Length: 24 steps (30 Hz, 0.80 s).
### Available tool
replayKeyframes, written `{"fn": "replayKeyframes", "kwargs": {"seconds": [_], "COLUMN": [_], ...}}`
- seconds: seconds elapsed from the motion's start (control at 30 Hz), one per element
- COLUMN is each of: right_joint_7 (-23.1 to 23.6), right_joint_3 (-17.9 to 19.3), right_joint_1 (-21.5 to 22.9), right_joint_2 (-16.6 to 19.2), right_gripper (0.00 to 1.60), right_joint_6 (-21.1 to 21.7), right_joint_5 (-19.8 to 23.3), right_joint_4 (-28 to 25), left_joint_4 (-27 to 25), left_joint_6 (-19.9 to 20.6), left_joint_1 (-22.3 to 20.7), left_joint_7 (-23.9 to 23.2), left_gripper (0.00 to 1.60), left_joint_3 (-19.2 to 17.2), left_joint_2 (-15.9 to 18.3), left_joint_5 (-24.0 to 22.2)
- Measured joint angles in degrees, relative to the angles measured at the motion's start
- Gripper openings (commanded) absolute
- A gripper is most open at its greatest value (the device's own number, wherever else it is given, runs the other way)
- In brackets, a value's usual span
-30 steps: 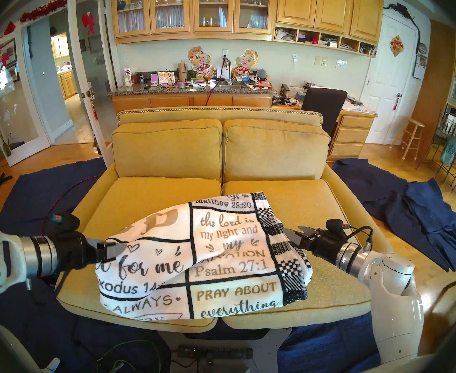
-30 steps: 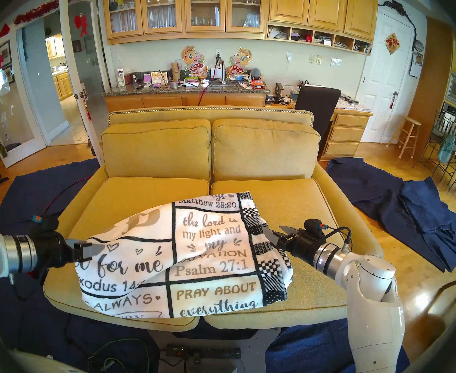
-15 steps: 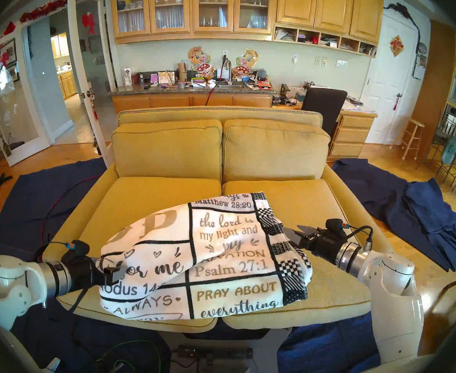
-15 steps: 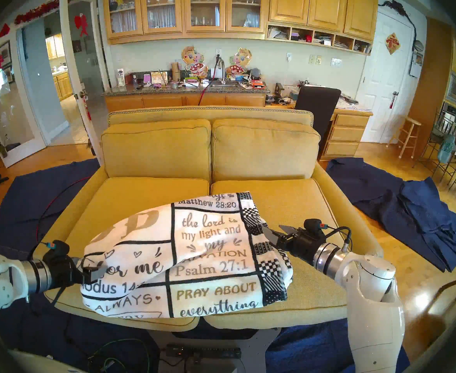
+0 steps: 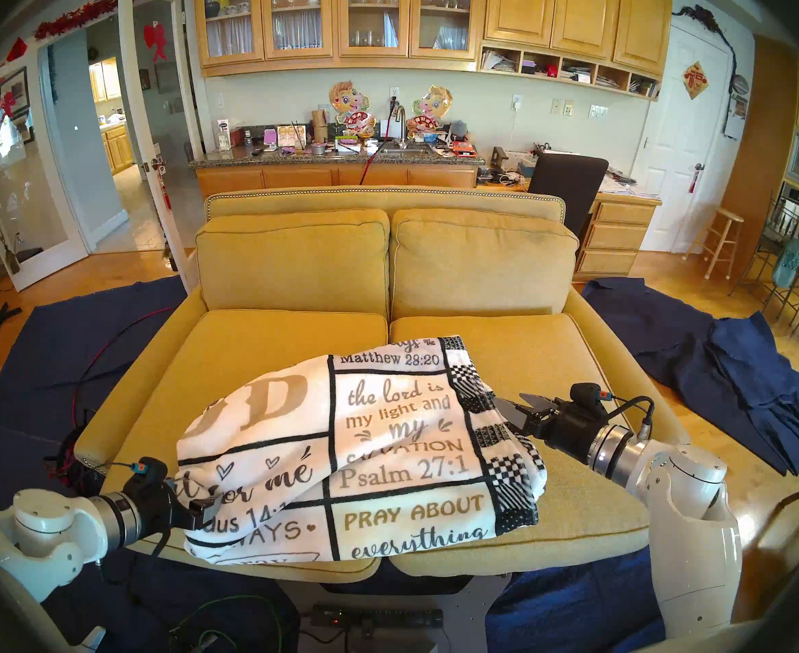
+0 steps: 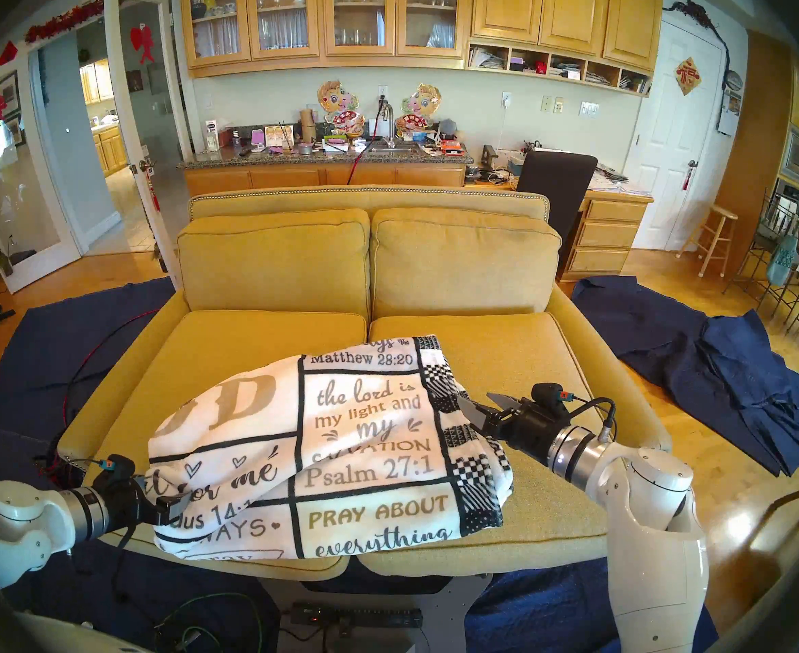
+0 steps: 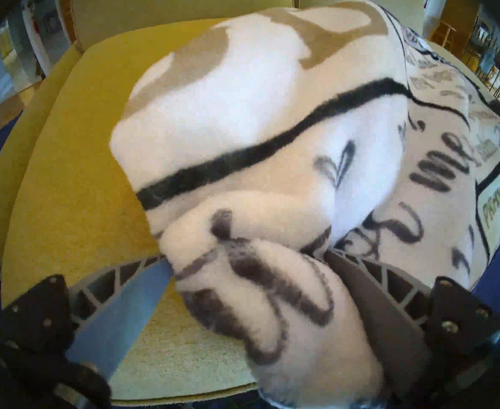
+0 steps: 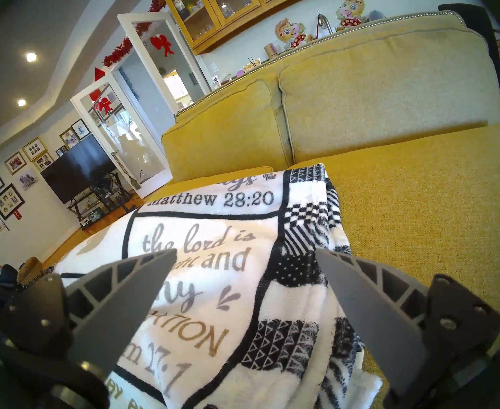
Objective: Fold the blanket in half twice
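The blanket (image 5: 388,449) (image 6: 355,449), white fleece with black grid lines and verse lettering, lies folded across the front of the yellow sofa seat (image 5: 270,346). My left gripper (image 5: 204,508) (image 7: 248,260) is low at its front left corner, jaws wide, and a soft fold of the blanket (image 7: 243,119) bulges between the fingers (image 7: 119,311). My right gripper (image 5: 513,409) (image 8: 246,252) hovers open just above the checkered border on the right side of the blanket (image 8: 213,222), holding nothing.
Dark navy cloths lie on the floor to the sofa's right (image 5: 741,378) and left (image 5: 82,336). Cables and a power strip (image 5: 378,619) sit below the seat's front edge. The back cushions (image 5: 294,261) stand behind the blanket.
My left arm dropped and drew back toward the seat's front left corner. The blanket's raised left end sank with it and shows more gold lettering. The right arm stayed still.
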Motion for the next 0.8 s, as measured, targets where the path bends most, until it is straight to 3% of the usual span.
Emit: {"fn": "replayKeyframes", "kwargs": {"seconds": [0.2,0.33,0.8], "right_joint_7": [0.1,0.1,0.2], "right_joint_3": [-0.2,-0.2,-0.1], "right_joint_1": [0.0,0.0,-0.2], "right_joint_2": [-0.2,-0.2,-0.4], "right_gripper": [1.6,1.6,1.6], "right_joint_6": [-0.2,-0.2,-0.3], "right_joint_5": [0.0,-0.1,-0.1], "right_joint_4": [-0.1,-0.1,-0.3], "left_joint_4": [1.5,1.8,2.0], "left_joint_6": [-1.9,-0.9,15.0], "left_joint_1": [-3.2,-4.5,-8.2], "left_joint_7": [1.5,1.2,-1.8], "left_gripper": [1.6,1.6,1.6], "left_joint_3": [5.2,5.5,-4.1], "left_joint_2": [1.4,1.5,2.0], "left_joint_5": [-0.1,-3.0,-24.0]}}
